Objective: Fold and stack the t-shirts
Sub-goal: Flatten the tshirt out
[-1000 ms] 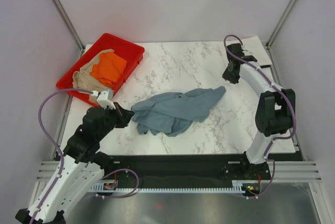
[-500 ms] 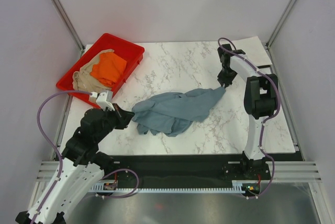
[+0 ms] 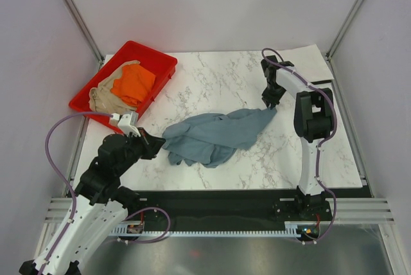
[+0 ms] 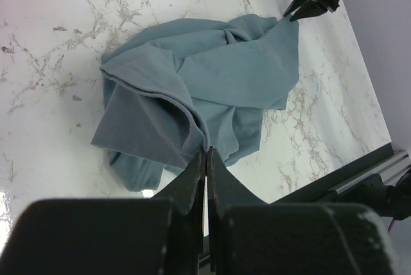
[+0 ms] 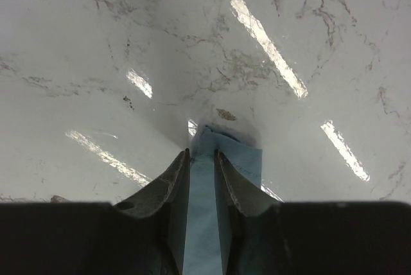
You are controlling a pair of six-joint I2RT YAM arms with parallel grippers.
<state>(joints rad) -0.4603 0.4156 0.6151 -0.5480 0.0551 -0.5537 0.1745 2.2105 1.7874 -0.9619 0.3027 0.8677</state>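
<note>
— On marble table [image 3: 218, 82], centre: blue-grey t-shirt [image 3: 215, 135], crumpled, held at one end.
— Left gripper [image 4: 207, 151]?
— Pinched together on left-edge fold.
— Right gripper [image 5: 201, 153]?
— Part open around far corner. Orange t-shirt [image 3: 133, 84], tan t-shirt [image 3: 103, 99] heaped in red tray [image 3: 154, 52].

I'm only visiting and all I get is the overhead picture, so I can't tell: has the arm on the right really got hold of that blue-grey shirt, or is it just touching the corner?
Observer: It hasn't got hold of it yet. Its own wrist camera shows the right fingers still part open around a corner of the blue-grey shirt, with the cloth running up between them.
Visitor: And the arm on the left?
Observer: Its wrist camera shows the left fingers pressed shut, with the tips right at a raised fold of the shirt. It looks pinched, though I can't be sure.
</note>
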